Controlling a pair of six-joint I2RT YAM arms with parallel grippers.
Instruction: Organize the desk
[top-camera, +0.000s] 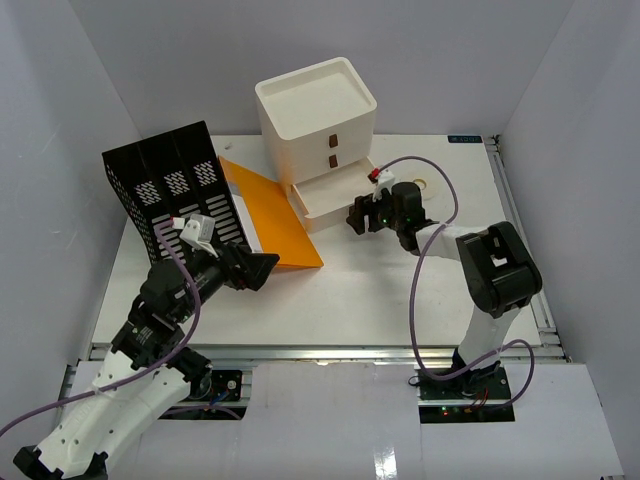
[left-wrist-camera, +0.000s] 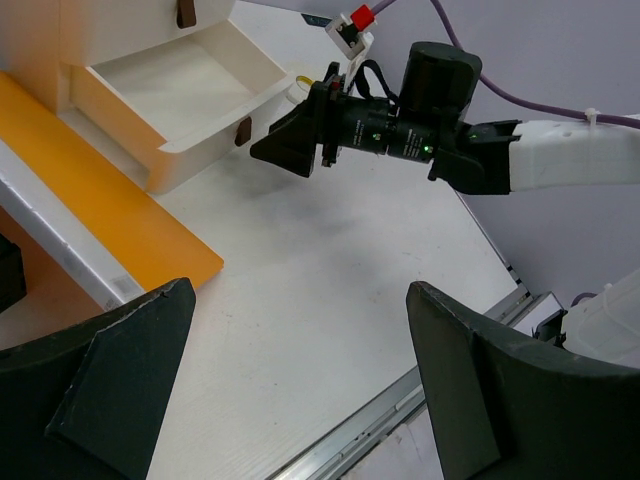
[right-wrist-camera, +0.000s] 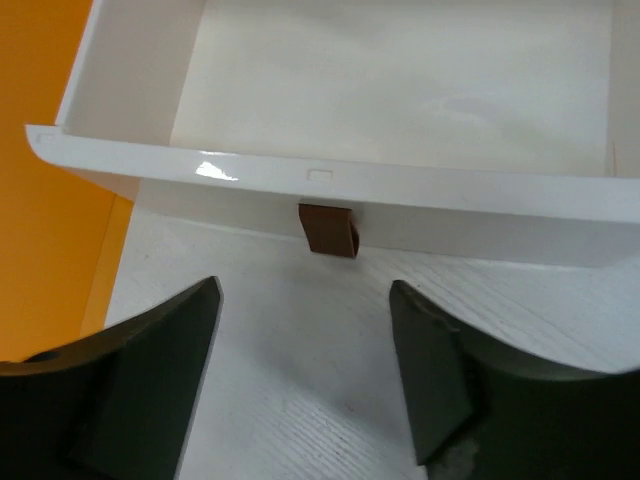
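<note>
Desk bears a pulled-out drawer; left jaws and right jaws both gape, empty.

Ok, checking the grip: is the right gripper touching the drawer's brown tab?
Apart. Right wrist view shows bare desk between the right gripper and the brown tab.

The desk carries a cream drawer box at twelve o'clock, a black mesh rack at ten, and an orange folder between them.

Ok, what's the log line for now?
right gripper: open, facing brown tab handle | cream plastic drawer: pulled out | left gripper: open
</note>
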